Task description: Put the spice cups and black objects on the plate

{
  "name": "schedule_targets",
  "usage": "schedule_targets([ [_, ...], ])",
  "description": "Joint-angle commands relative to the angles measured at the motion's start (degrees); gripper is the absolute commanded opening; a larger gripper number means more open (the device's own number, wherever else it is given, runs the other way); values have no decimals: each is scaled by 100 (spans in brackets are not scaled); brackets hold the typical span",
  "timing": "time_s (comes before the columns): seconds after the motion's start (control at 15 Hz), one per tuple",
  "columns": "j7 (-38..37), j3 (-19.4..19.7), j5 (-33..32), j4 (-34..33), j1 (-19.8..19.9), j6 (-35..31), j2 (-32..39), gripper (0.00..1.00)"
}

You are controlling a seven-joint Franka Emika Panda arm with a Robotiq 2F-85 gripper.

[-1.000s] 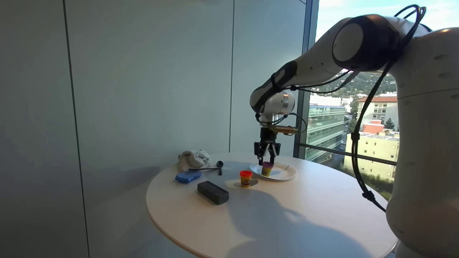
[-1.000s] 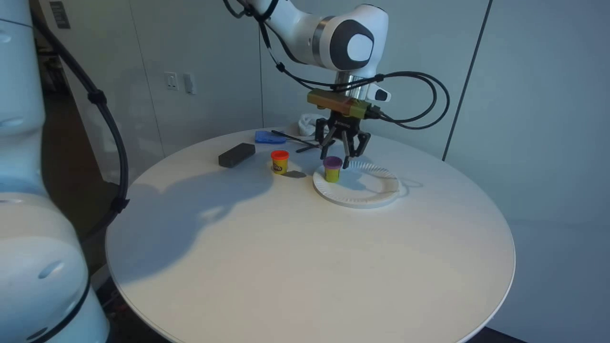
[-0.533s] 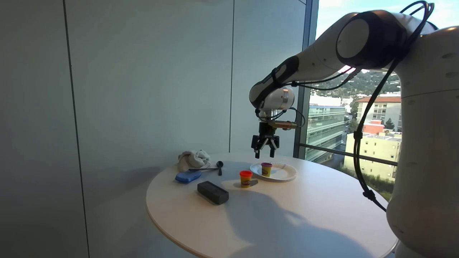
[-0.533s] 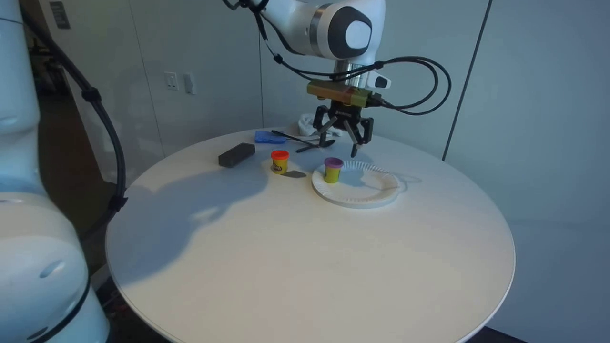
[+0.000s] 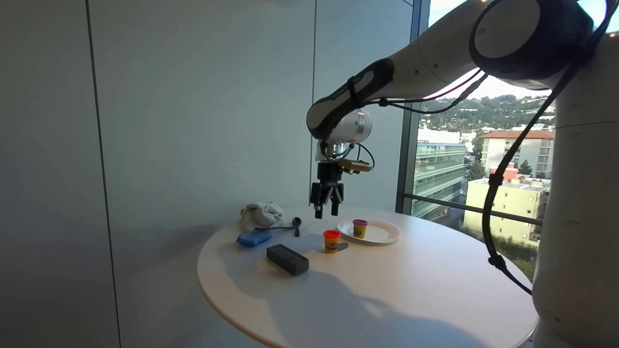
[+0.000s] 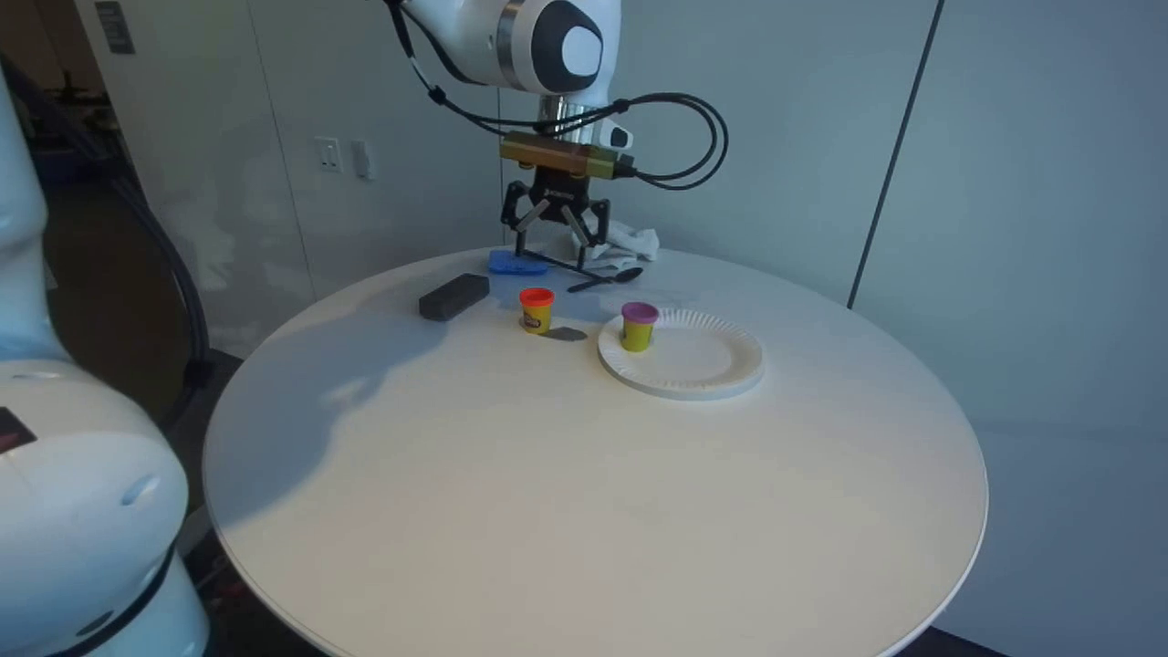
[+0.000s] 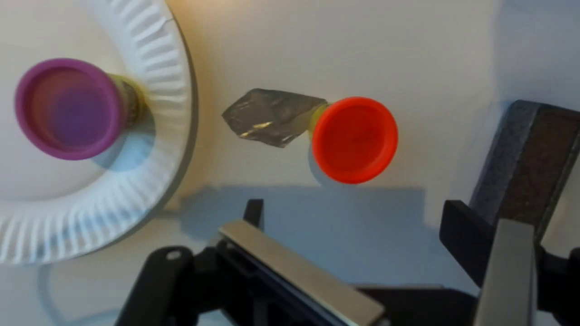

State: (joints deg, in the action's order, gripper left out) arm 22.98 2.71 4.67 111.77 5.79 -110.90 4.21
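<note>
"Spice cup with a purple lid and round yellow body [image 6: 639, 328]: where does it stand?"

"Upright on the shallow, fluted white paper plate [image 6: 693, 360], by the edge that faces the red-lidded, round yellow spice cup [image 6: 537, 313]."

"And that second one?"

"Off the plate, upright on the round white table [image 6: 593, 511], between the plate and the matte black rectangular block [image 5: 287, 260]. A flat, shiny grey scrap [image 7: 274, 117] lies right beside the cup; I can't tell whether they touch. The block lies flat, in from the surface's edge."

"How do the jaws stand?"

"The black two-fingered gripper [image 5: 327, 212] points down in the air over the surface, fingers spread well apart. In the wrist view, the red-lidded cup shows just past the gap between them."

"Farther out?"

"Towards the surface's wall-side edge, a black spoon [image 5: 296, 222] and a thin black stick [image 5: 280, 227] lie with their ends close together, near a smooth blue piece [image 5: 254, 238] and a crumpled grey-white cloth [image 5: 262, 216]. A white-and-black robot arm [image 5: 425, 63] arches in above, and past the edge rise a pale grey wall [image 5: 203, 106] and a tall window [image 5: 449, 164]."
</note>
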Motion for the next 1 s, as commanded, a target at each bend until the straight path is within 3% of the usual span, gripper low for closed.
schedule_targets([
  [0.0, -179, -161, 108, 194, -240, 488, -164, 100],
  [0.13, -528, -228, -69, 400, -370, 441, -277, 100],
  [0.2, -1072, -239, -504, 600, -459, 61, -378, 100],
  [0.53, -2558, -243, -1770, 1149, -567, -504, -695, 100],
  [0.73, -3047, -228, -1796, 1411, -525, -761, -805, 100],
  [0.93, -3071, -166, -1709, 1629, -459, -1141, -850, 100],
])
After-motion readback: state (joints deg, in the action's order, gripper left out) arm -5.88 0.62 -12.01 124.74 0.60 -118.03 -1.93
